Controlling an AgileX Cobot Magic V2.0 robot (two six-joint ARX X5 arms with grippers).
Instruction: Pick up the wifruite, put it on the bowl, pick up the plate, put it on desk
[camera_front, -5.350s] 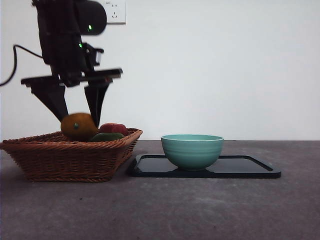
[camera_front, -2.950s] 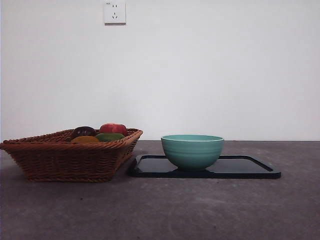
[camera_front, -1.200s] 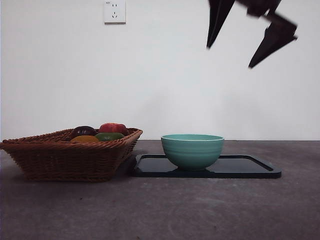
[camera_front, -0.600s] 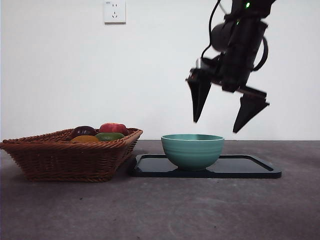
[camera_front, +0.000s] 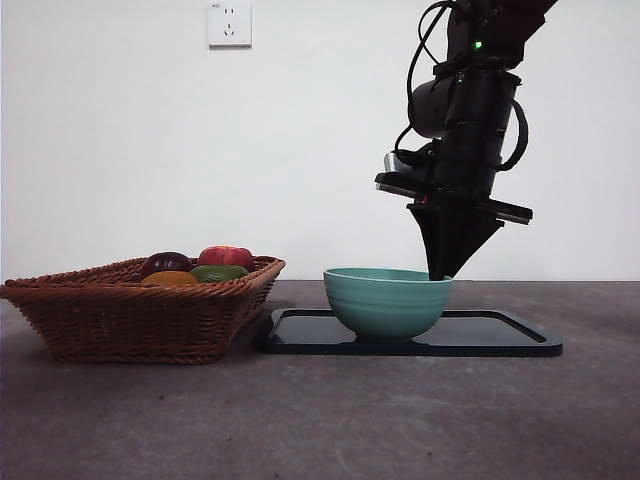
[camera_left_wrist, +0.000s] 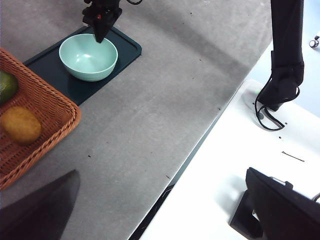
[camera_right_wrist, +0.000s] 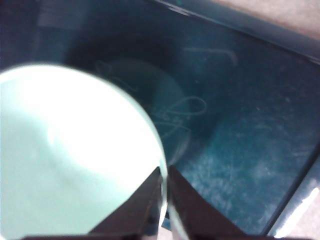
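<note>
I could read no brand or label on anything; the white wall socket (camera_front: 229, 23) above the basket carried small marks too fine for me to make out.

The right gripper (camera_front: 436, 272) came down from the top of the front view, its dark arm nearly upright over the bowl (camera_front: 387, 302), leaning a little. Its jaws were drawn together to a point at the bowl's rim, on the side away from the basket. In the right wrist view the jaws (camera_right_wrist: 164, 192) were pinched on the pale rim of the bowl (camera_right_wrist: 70, 160), one jaw inside it and one outside, so I took them as closed on the bowl. The bowl sat on the dark plate (camera_front: 495, 338), a flat rectangular tray lying on the desk (camera_front: 330, 420) just beside the basket.

The wifruite (camera_left_wrist: 20, 125) lay in the wicker basket (camera_left_wrist: 47, 107), well apart from the bowl, with a green fruit (camera_left_wrist: 7, 86) near it. From the front I saw the basket (camera_front: 140, 315) holding a dark purple fruit (camera_front: 166, 263), a red one (camera_front: 227, 256) and a green one (camera_front: 220, 272), with an orange-brown fruit (camera_front: 170, 279) low behind the rim (probably the same wifruite).

The left gripper (camera_left_wrist: 150, 210) hung high above the desk, away from the bowl and beyond the basket's near corner. Its jaws showed only as dark shapes at the frame's lower corners, set wide apart with nothing between them.
</note>
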